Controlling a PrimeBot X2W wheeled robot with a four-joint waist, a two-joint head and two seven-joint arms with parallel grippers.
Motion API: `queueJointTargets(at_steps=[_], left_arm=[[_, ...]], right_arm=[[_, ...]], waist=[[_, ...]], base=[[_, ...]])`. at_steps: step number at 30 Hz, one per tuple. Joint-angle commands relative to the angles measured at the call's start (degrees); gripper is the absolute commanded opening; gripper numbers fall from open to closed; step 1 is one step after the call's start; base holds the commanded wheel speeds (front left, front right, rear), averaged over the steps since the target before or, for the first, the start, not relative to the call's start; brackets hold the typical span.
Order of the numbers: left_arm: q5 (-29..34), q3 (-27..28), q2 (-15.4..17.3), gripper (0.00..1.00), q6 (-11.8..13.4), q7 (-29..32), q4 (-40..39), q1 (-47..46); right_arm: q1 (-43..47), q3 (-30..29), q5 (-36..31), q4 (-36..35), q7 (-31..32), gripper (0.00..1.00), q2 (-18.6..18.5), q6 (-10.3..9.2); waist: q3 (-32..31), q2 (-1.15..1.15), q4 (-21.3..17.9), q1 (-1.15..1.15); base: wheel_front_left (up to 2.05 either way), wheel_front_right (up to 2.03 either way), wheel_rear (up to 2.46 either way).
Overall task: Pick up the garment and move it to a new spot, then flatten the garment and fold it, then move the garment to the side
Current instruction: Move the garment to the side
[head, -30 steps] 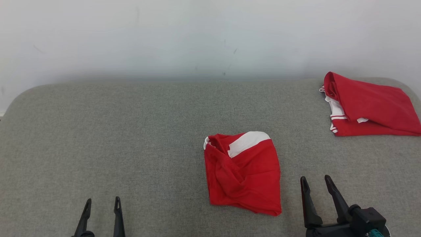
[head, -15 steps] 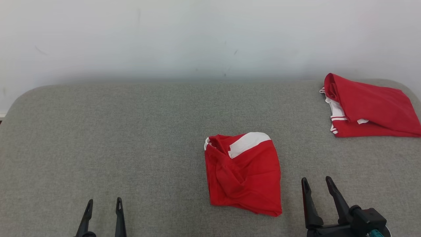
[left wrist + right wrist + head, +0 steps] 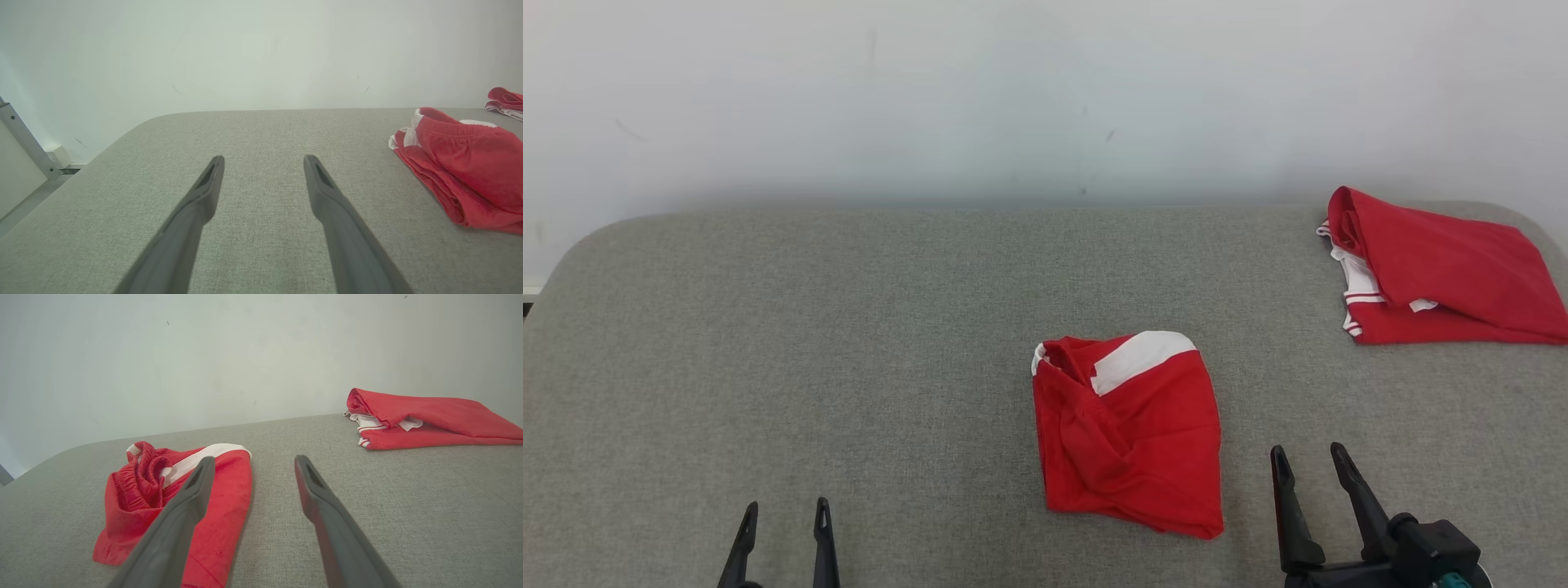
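**Item 1, the garment:** red shorts with a white stripe and a gathered waistband, folded into a compact bundle. I see it lying on the grey surface, a little right of centre and toward the near edge. The waistband end points far-left and the white stripe runs across the far side. Nothing touches it.

**Item 2, right gripper:** at the near right, just beside the garment's near right corner but apart from it. Its two dark fingers are spread with bare grey fabric showing between them, and it carries nothing. From its own wrist camera the garment sits to the left of the fingers.

**Item 3, left gripper:** at the near left, well apart from the garment. The fingers are spread wide over bare fabric and are empty.

**Item 4, second red garment:** folded, with white trim showing along its left edge. It lies at the far right corner of the surface, well apart from the first.

**Item 5, the surface:** grey woven fabric with rounded far corners.

**Item 6, wall:** pale, with a few small dark marks, directly behind the far edge.

**Item 7, metal rail and small white box:** in my left wrist view both are off the surface's far left corner, and the box is low against the wall.
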Motion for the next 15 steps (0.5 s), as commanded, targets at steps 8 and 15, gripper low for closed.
queueJointTargets(at_steps=[8, 15], left_arm=[[0.3, -0.5, -0.1, 1.00, 0.2, -0.1, -0.3, 0.2], [0.0, -0.9, -0.1, 1.00, 0.0, -0.1, -0.3, -0.4]], right_arm=[[-0.3, -0.1, -0.3, 0.8, 0.0, 1.00, 0.2, -0.18], [-2.6, 0.0, -0.8, 5.1, 0.0, 1.00, 0.2, -0.18]], waist=[[0.3, 0.00, 0.8, 0.00], [1.0, 0.00, 1.9, 0.00]], base=[[0.00, 0.00, 0.00], [0.00, 0.00, 0.00]])
